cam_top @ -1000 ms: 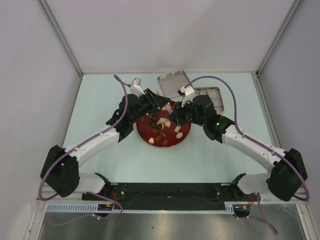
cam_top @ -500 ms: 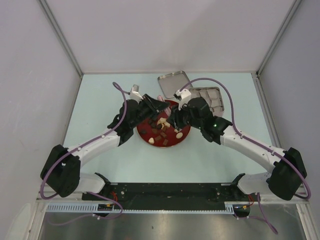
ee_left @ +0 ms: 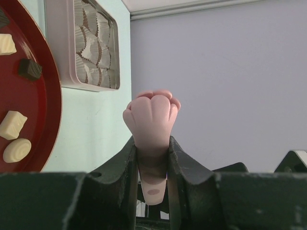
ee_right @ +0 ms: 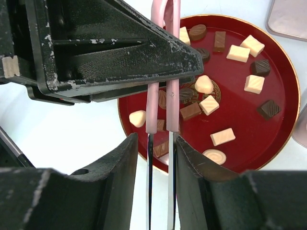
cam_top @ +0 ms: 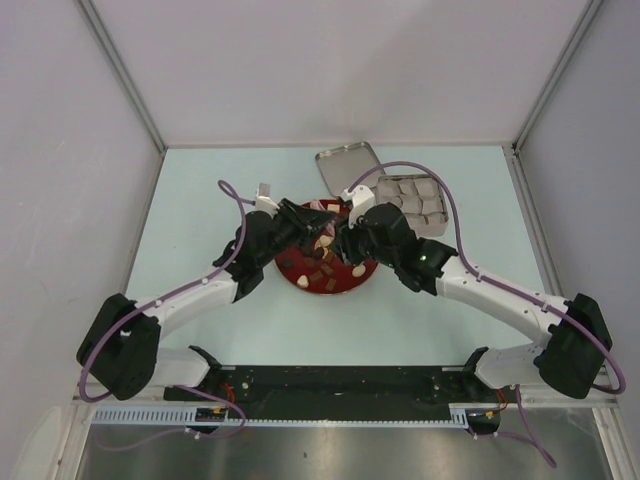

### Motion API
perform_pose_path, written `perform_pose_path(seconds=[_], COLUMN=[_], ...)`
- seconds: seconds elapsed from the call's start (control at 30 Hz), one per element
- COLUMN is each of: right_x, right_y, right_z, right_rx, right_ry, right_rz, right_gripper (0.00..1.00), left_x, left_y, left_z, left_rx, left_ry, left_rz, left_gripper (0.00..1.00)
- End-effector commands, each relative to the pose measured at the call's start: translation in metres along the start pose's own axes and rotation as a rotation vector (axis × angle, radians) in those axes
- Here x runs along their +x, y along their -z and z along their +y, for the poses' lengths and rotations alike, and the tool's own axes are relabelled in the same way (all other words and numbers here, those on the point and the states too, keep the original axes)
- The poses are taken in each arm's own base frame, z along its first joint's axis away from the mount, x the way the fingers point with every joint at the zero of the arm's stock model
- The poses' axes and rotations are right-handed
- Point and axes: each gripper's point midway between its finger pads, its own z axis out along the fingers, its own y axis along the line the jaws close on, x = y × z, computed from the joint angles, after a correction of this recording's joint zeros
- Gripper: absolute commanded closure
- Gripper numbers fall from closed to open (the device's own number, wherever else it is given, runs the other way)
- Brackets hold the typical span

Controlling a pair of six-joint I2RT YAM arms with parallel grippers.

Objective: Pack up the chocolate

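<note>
Several chocolates (cam_top: 322, 262), dark, brown and cream, lie on the red plate (cam_top: 335, 292). They also show in the right wrist view (ee_right: 239, 52) on the plate (ee_right: 249, 115), and in the left wrist view (ee_left: 13, 123). My left gripper (cam_top: 300, 215) is shut on the paw-shaped tip of the pink tongs (ee_left: 151, 112). My right gripper (ee_right: 156, 139) closes around the tongs' two metal arms (ee_right: 170, 182), above the plate. Its right finger touches one arm; its left finger stands a hair off the other. Both grippers meet over the plate's far side (cam_top: 345, 235).
A metal tin (cam_top: 412, 200) lined with paper cups stands behind and right of the plate; it also shows in the left wrist view (ee_left: 93, 48). Its lid (cam_top: 347, 165) lies behind the plate. Grey walls enclose the pale green table.
Both grippers have moved towards the near side over the plate. The right arm has swung left, uncovering the tin.
</note>
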Motion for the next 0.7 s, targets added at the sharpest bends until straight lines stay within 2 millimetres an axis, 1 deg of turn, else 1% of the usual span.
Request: perform_pose_path(seconds=[0.0, 0.03, 0.13, 0.17, 0.2, 0.23, 0.3, 0.33, 0.37, 0.4, 0.43, 0.47, 0.53, 0.57, 0.6, 0.63, 0.67], right_x=[-0.02, -0.02, -0.019, -0.02, -0.019, -0.02, -0.021, -0.022, -0.024, -0.024, -0.024, -0.023, -0.021, -0.016, -0.013, -0.01, -0.006], right_y=[0.004, 0.004, 0.004, 0.004, 0.004, 0.005, 0.007, 0.008, 0.011, 0.012, 0.013, 0.014, 0.017, 0.018, 0.018, 0.018, 0.019], right_z=[0.003, 0.003, 0.004, 0.005, 0.006, 0.007, 0.008, 0.008, 0.008, 0.008, 0.008, 0.007, 0.006, 0.004, 0.003, 0.002, 0.0], right_rx=[0.024, 0.027, 0.03, 0.029, 0.027, 0.025, 0.022, 0.023, 0.022, 0.021, 0.02, 0.021, 0.026, 0.03, 0.032, 0.036, 0.047], right_ry=[0.025, 0.025, 0.026, 0.027, 0.027, 0.026, 0.027, 0.03, 0.034, 0.035, 0.04, 0.047, 0.054, 0.064, 0.07, 0.075, 0.079], right_rz=[-0.045, -0.044, -0.043, -0.046, -0.044, -0.047, -0.051, -0.055, -0.059, -0.057, -0.057, -0.054, -0.036, -0.011, 0.005, 0.018, 0.041], right_gripper=[0.62, 0.65, 0.66, 0.67, 0.69, 0.74, 0.79, 0.84, 0.86, 0.88, 0.9, 0.92, 0.93, 0.93, 0.93, 0.93, 0.93], left_x=[-0.01, -0.009, -0.01, -0.009, -0.009, -0.01, -0.009, -0.009, -0.009, -0.009, -0.011, -0.012, -0.019, -0.022, -0.026, -0.034, -0.04], left_y=[0.012, 0.011, 0.014, 0.015, 0.016, 0.016, 0.017, 0.018, 0.019, 0.019, 0.021, 0.022, 0.027, 0.03, 0.032, 0.039, 0.044], left_z=[-0.035, -0.034, -0.038, -0.036, -0.035, -0.036, -0.034, -0.033, -0.032, -0.031, -0.028, -0.025, -0.021, -0.016, -0.013, -0.006, -0.004], left_rx=[0.122, 0.116, 0.136, 0.14, 0.143, 0.149, 0.146, 0.147, 0.144, 0.142, 0.134, 0.124, 0.097, 0.08, 0.066, 0.022, 0.003], left_ry=[0.08, 0.084, 0.108, 0.117, 0.124, 0.133, 0.135, 0.13, 0.124, 0.116, 0.093, 0.076, 0.009, -0.018, -0.081, -0.114, -0.153], left_rz=[-0.047, -0.043, -0.044, -0.044, -0.044, -0.044, -0.04, -0.039, -0.038, -0.038, -0.046, -0.052, -0.078, -0.088, -0.102, -0.125, -0.144], left_gripper=[1.0, 1.0, 1.0, 1.0, 0.99, 1.0, 0.99, 0.97, 0.92, 0.79, 0.72, 0.59, 0.46, 0.35, 0.3, 0.26, 0.2])
